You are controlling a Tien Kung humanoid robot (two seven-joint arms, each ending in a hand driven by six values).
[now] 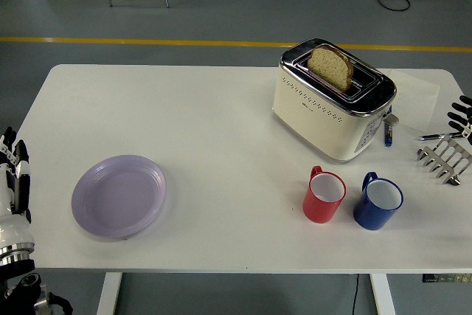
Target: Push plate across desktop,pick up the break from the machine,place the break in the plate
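A lilac plate (119, 195) lies on the white table (221, 123) at the front left. A slice of bread (331, 66) stands upright in the slot of a cream and chrome toaster (332, 101) at the back right. My left hand (15, 169) is at the picture's left edge, left of the plate and apart from it, fingers extended and holding nothing. Only the fingertips of my right hand (462, 114) show at the right edge, spread, far from the toaster.
A red mug (324, 194) and a blue mug (378, 201) stand in front of the toaster. A metal toast rack (445, 158) sits at the far right edge. A small blue object (388, 134) lies beside the toaster.
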